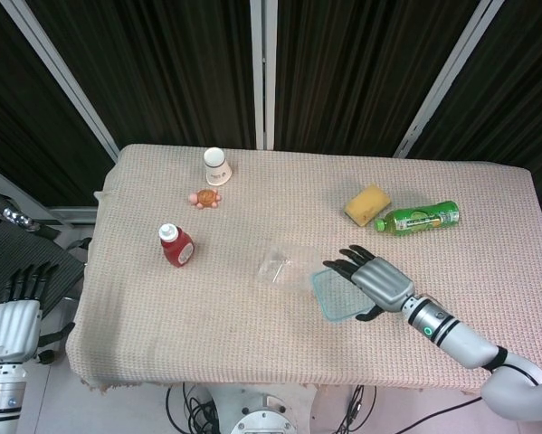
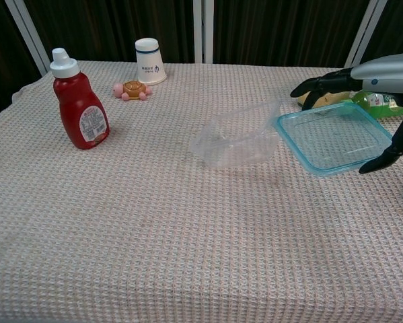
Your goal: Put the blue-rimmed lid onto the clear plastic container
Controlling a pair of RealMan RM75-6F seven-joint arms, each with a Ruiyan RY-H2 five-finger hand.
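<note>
Right hand [image 2: 379,108] grips blue-rimmed lid [image 2: 332,136], just beside clear plastic container [image 2: 236,140].

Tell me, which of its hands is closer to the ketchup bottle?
Left. The right hand holds the lid across the table from the ketchup bottle; the left hand hangs off the table's edge, closer.

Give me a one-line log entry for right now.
right hand: holds lid, lifted beside container | left hand: idle off table | lid: not yet on
</note>
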